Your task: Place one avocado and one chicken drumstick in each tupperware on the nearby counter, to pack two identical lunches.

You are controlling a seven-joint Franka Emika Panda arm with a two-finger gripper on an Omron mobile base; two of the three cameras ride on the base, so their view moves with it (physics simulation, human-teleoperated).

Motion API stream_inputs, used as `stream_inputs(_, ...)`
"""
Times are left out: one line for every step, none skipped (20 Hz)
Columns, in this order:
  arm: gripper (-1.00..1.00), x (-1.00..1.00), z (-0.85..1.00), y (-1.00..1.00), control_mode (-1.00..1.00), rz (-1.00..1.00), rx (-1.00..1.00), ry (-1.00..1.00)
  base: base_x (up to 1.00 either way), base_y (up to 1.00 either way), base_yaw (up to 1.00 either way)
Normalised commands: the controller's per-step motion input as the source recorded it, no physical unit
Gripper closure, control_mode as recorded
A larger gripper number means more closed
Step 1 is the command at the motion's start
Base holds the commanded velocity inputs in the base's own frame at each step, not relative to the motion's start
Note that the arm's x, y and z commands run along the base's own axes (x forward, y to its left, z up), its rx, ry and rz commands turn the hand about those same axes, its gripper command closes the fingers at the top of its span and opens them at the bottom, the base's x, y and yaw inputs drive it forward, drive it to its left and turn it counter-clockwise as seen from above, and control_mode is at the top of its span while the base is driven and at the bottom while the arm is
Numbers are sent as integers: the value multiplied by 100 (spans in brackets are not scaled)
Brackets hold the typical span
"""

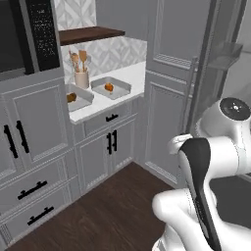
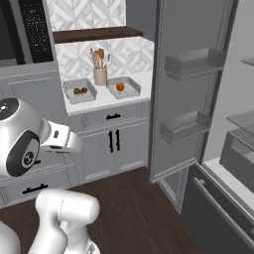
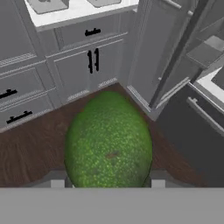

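Upright avocado (image 3: 108, 141), narrow end upward

A beige utensil crock (image 1: 82, 78) holding wooden spoons and spatulas stands at the back against a grey-and-white patterned tile backsplash (image 2: 124, 52), under a dark wooden shelf (image 1: 90, 34), and a black appliance panel (image 1: 43, 32) hangs at upper left. Grey cabinet fronts (image 2: 115, 141) with black handles (image 1: 112, 140) stand over a dark wood plank floor (image 3: 35, 148). To the right a tall grey refrigerator door (image 2: 188, 84) stands swung open, with two translucent grey door bins (image 2: 186, 126) on its inner face, one above the other.
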Motion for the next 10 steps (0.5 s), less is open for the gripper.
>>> stream_inputs(100, 0, 0, 0, 100, 0, 0, 0, 100, 0, 46)
stream_inputs(100, 0, 0, 0, 100, 0, 0, 0, 100, 0, 39)
stream_inputs(100, 0, 0, 0, 100, 0, 0, 0, 100, 0, 34)
stream_inputs(100, 0, 0, 0, 100, 0, 0, 0, 100, -3, 27)
stream_inputs(100, 0, 0, 0, 100, 0, 0, 0, 100, 0, 24)
stream_inputs(100, 0, 0, 0, 100, 0, 0, 0, 100, 0, 21)
stream_inputs(100, 0, 0, 0, 100, 0, 0, 0, 100, -3, 12)
stream_inputs(100, 0, 0, 0, 100, 0, 0, 0, 100, -18, 3)
stream_inputs(100, 0, 0, 0, 100, 0, 0, 0, 100, -39, 0)
stream_inputs(100, 0, 0, 0, 100, 0, 0, 0, 100, -41, -5)
